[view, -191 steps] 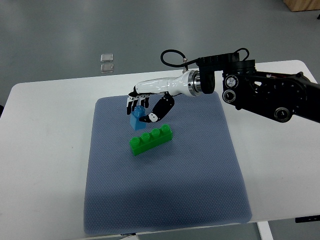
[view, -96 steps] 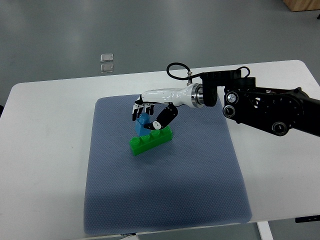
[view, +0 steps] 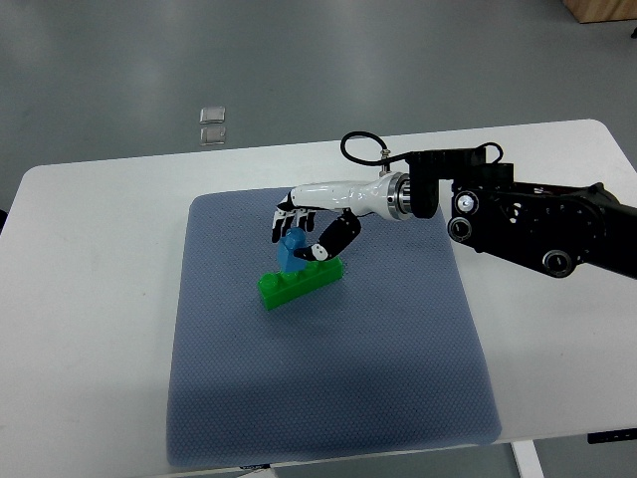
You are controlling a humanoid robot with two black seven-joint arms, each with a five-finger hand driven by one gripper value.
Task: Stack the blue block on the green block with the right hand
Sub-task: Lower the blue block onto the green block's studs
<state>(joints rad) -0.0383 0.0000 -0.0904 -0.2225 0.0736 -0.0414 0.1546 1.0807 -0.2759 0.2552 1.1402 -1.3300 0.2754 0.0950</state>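
Observation:
A long green block [view: 299,284] lies on the blue-grey mat [view: 328,388], tilted with its right end farther away. My right hand [view: 304,233] comes in from the right and is shut on a small blue block [view: 293,250], fingers at its left and thumb at its right. The blue block rests against the top of the green block near its middle. The left hand is not visible.
The mat lies on a white table [view: 90,299]. Two small clear squares [view: 212,123] lie on the grey floor beyond the table's far edge. My right forearm [view: 528,219] stretches over the table's right side.
My right hand has carried the blue block down and to the right, from above the mat behind the green block to on top of the green block.

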